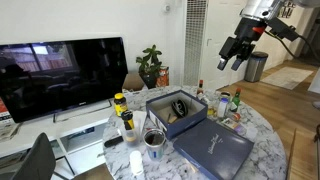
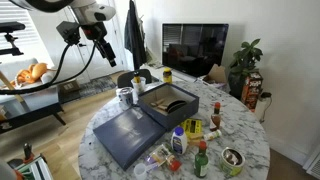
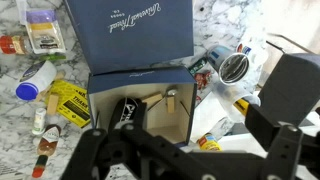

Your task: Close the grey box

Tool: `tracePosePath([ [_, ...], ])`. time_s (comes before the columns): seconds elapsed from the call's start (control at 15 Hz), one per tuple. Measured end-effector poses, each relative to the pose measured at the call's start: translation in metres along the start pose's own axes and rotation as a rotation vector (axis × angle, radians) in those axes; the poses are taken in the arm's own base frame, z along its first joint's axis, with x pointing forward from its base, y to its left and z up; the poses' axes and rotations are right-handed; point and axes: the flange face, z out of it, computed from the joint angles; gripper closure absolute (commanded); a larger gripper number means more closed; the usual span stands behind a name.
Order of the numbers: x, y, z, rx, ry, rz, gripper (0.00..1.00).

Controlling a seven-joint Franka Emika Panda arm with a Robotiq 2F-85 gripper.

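Note:
The grey box [image 1: 178, 112] stands open near the middle of the round marble table, with dark items inside. It also shows in an exterior view [image 2: 168, 103] and in the wrist view [image 3: 140, 105]. Its flat lid [image 1: 213, 148] lies off the box on the table right beside it, emblem side up, and shows in an exterior view [image 2: 128, 135] and in the wrist view [image 3: 130, 30]. My gripper [image 1: 232, 58] hangs high in the air, well above the table and off to the side of the box [image 2: 103, 45]. Its fingers are spread and empty [image 3: 185, 150].
Bottles, jars and packets crowd the table round the box, among them yellow-capped bottles [image 1: 120, 104] and small red-topped bottles [image 2: 200, 160]. A metal cup [image 1: 155, 142] stands by the box corner. A TV [image 1: 62, 75] and a plant [image 1: 150, 65] stand behind the table.

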Motion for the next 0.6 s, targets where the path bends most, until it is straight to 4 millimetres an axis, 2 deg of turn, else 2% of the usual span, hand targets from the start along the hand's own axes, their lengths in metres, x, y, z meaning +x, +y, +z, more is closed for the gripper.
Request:
tracePosePath([
  [0.4, 0.000, -0.001, 0.002, -0.004, -0.004, -0.004, 0.00],
  [0.6, -0.012, -0.027, 0.028, -0.077, -0.054, -0.030, 0.00],
])
